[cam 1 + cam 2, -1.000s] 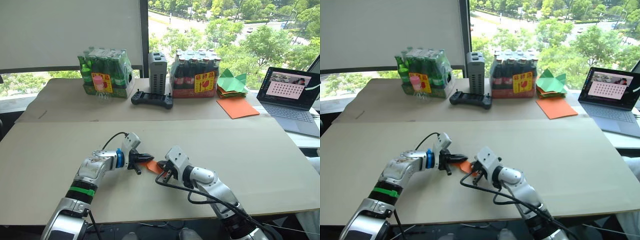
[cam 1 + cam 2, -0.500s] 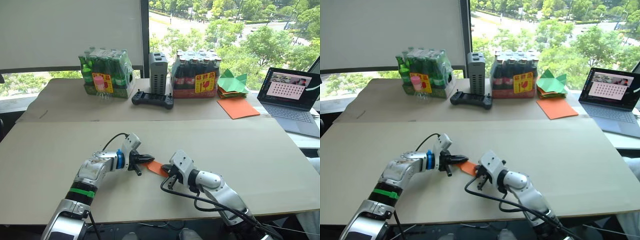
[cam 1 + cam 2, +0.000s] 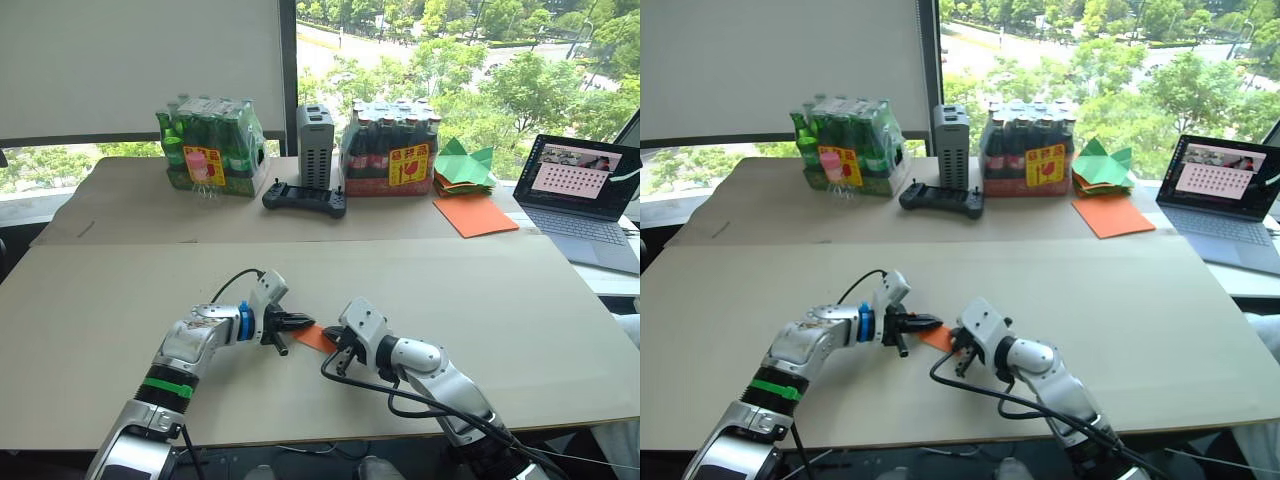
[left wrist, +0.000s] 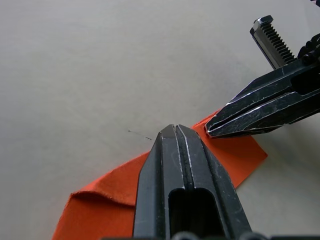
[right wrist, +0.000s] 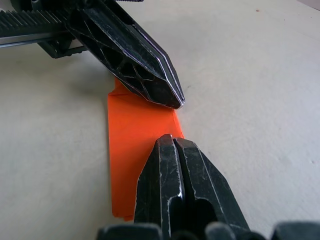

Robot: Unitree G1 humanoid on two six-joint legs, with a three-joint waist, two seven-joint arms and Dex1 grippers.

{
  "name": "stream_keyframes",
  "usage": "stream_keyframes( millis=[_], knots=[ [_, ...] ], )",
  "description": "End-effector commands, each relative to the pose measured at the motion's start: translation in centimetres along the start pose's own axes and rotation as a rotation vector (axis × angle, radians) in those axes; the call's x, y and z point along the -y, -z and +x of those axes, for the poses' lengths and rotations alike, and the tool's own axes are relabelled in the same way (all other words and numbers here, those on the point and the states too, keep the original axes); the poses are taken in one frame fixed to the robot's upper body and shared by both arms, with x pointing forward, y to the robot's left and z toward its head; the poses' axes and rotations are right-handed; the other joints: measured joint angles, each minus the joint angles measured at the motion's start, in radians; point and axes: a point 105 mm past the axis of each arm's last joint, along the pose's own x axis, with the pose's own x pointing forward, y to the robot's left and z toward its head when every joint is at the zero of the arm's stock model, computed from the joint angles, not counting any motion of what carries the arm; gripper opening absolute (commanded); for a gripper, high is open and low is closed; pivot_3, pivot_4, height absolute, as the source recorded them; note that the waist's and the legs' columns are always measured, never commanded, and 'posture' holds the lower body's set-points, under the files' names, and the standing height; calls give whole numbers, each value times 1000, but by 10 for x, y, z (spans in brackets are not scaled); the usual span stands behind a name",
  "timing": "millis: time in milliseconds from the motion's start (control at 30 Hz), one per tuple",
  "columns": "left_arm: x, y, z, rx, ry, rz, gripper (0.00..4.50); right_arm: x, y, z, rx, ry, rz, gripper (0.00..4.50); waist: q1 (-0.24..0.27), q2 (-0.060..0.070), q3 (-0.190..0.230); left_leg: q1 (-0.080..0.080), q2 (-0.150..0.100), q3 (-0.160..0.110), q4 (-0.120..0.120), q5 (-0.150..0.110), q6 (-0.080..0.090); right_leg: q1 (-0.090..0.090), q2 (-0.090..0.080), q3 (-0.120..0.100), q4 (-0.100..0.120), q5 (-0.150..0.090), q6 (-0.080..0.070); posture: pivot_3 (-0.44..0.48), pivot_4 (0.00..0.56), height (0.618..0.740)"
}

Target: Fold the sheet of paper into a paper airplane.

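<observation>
Cardboard tabletop (image 3: pixel 500 300): both closed pincers touch folded paper (image 3: pixel 314 337).

Both grippers' tips meet over the folded orange sheet of paper (image 3: pixel 315 337) on the table (image 3: pixel 480 290).

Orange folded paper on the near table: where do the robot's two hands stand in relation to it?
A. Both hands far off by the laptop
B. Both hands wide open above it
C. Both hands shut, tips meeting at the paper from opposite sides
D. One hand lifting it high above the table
C: the left hand and right hand are both shut, tips down at the orange folded paper, which lies flat on the table.
</observation>
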Motion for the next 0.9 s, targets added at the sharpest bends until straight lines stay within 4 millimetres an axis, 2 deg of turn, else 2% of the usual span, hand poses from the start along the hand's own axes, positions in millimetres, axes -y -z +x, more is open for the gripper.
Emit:
stream_keyframes(
  millis=[33, 433, 600, 733, 833, 900],
  knots=[
    [-14, 4, -14, -5, -64, -9, 0, 4, 25, -4, -99, 20, 35, 27, 0, 0, 0, 0, 0, 0, 0, 0, 0, 0, 0, 0, 0, 0, 0, 0, 150, 740],
    [-23, 15, -26, -17, -105, -28, 0, 6, 33, -10, -140, 10, 19, 27, 1, 0, 0, 0, 0, 0, 0, 0, 0, 0, 0, 0, 0, 0, 0, 0, 150, 740],
    [-23, 15, -26, -9, -109, -36, 0, 20, 33, -17, -152, 30, 2, 27, 1, 0, 0, 1, 0, 0, 0, 0, 0, 1, 0, 0, 0, -2, 3, 0, 150, 740],
    [-23, 12, -27, 0, -110, -32, 0, 31, 20, -19, -113, 50, -8, 27, 1, 0, 0, 1, 0, 0, 0, 0, 0, 1, 0, 0, 0, -2, 3, 0, 150, 740],
    [-24, 9, -27, -14, -118, 20, 0, 37, 1, -18, -43, 57, -2, 27, 0, 0, 0, 0, 0, 0, 0, 0, 0, 1, 0, 0, 0, -2, 3, 0, 150, 740],
    [-21, 0, -28, 22, -104, 15, 0, 39, -14, -17, 20, 60, 0, 27, 0, 0, 0, 0, 0, 0, 0, 0, 0, 0, 0, 0, 0, -1, 2, 0, 150, 740]
  ],
)
